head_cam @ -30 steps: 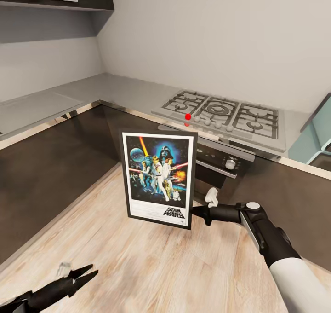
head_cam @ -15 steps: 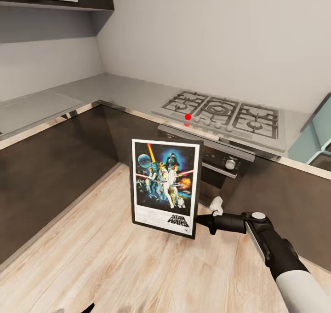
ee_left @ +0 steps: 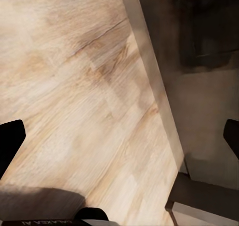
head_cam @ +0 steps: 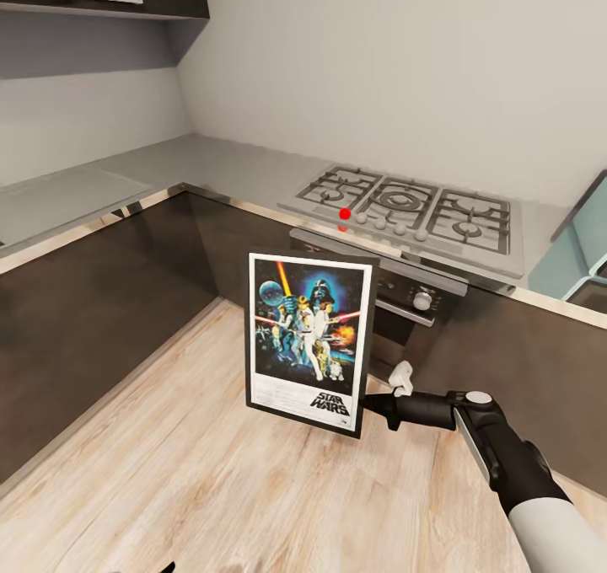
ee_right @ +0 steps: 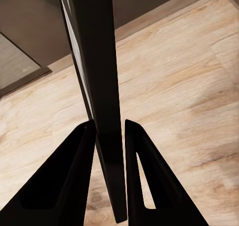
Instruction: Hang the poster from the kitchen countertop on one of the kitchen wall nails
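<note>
Poster is clamped at its lower right edge by the right gripper, so it stands directly ahead of the fingertips and rises above them. Right wrist view confirms it: both fingers press the thin black frame between them, edge-on, with the frame running away from the palm.

Long axis: near vertical, slightly tilted, portrait. Artwork faces back toward the head camera; "STAR WARS" logo is at the bottom edge, so the top of the poster is up. It hangs over the wood floor, clear of the kitchen countertop, which lies beyond and above the gripper.

Left gripper: fingers set wide apart, nothing between them, pointing down at the floor beside the dark cabinet base. It is well apart from the poster; the right arm is the only one engaged.

Judgement: pick-up is done, hanging is not. No wall nail can be made out; the wall above the hob reads plain. The coming move turns on lifting the poster's top edge up and forward of the gripper toward a wall. A grip this low on a tall, thin panel may let it swing.
</note>
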Available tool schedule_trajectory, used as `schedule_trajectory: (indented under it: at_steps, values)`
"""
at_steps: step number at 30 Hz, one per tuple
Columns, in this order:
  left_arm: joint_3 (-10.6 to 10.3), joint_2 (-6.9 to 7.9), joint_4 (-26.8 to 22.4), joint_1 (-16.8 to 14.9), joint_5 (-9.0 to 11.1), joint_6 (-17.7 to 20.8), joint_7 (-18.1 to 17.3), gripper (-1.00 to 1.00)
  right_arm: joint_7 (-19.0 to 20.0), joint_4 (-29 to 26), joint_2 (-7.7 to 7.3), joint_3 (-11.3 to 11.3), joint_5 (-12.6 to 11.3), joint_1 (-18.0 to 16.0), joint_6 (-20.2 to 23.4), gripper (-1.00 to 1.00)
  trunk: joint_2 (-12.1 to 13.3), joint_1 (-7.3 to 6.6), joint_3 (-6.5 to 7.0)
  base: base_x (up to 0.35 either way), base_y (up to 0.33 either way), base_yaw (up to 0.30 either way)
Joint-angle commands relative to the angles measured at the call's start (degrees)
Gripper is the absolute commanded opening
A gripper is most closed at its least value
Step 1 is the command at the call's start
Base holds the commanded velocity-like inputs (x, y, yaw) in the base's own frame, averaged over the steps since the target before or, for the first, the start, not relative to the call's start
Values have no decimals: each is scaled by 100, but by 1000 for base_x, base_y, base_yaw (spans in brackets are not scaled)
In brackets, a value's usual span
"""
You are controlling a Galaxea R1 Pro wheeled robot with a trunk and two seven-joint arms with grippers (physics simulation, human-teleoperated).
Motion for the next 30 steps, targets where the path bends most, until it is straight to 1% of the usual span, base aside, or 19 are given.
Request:
schedule_trajectory:
  at_steps: [1, 7, 13, 16, 28, 30]
  values:
    - [38, -11, 5, -2, -45, -58, -6, 100, 31, -6, 2, -3, 4, -3, 63, -100, -3, 0, -4, 0, 0, 0]
    - [38, -28, 5, 1, -45, -60, -3, 100, 29, -3, 6, -4, 0, -2, 62, -100, -3, 0, -4, 0, 0, 8]
    - [38, -32, 5, 1, -42, -58, 0, 100, 29, -3, 6, 4, 0, -2, 62, -100, -3, 0, 12, 0, 0, 164]
    - [38, -33, 5, 1, -44, -58, -2, 100, 29, -1, 6, 5, -1, -2, 58, -100, -3, 0, 21, 0, 0, 68]
    - [38, -58, 5, 1, -45, -58, 6, 100, 29, 14, 6, 5, -1, 2, 45, -100, -3, 0, 113, 0, 0, 11]
    - [36, -79, -2, 1, -43, -58, 92, 100, 29, 14, 6, 5, -1, 2, 45, -100, -3, 0, 131, 0, 0, 0]
